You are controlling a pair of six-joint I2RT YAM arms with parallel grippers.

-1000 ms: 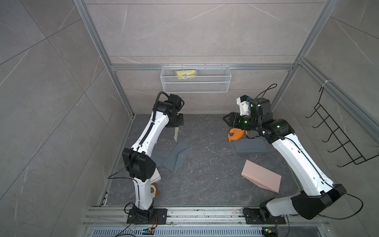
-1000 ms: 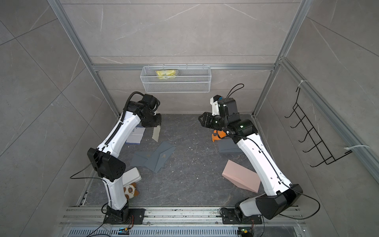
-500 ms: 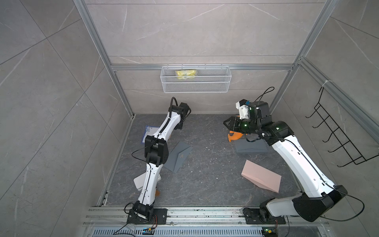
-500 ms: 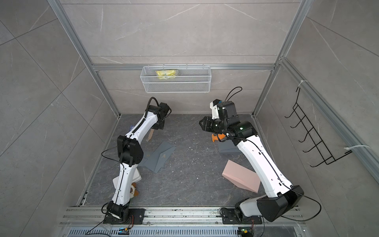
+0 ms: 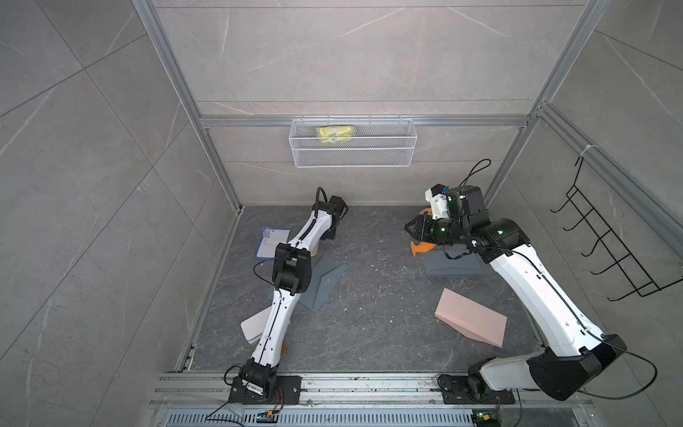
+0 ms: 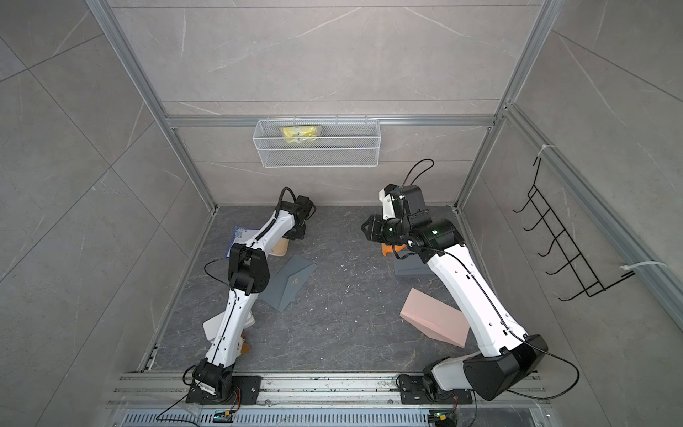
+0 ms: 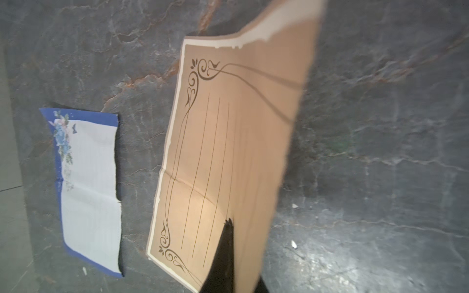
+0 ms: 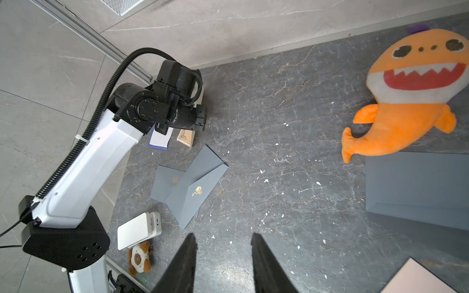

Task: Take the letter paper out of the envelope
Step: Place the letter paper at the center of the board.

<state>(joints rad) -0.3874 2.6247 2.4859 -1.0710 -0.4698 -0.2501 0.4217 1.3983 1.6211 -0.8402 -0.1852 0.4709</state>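
The left gripper (image 7: 228, 228) is pinched shut on one edge of the tan letter (image 7: 228, 132), so the sheet hangs over the table (image 5: 369, 295) left of centre in both top views. It is beside a blue sheet (image 7: 88, 177) lying flat. Whether its free end touches the table is unclear. The grey envelope (image 5: 325, 281) lies open just below it in the frame, apart from the letter, so the letter looks fully out. The right gripper (image 8: 223, 243) hangs half open and empty right of centre, probably keeping clear.
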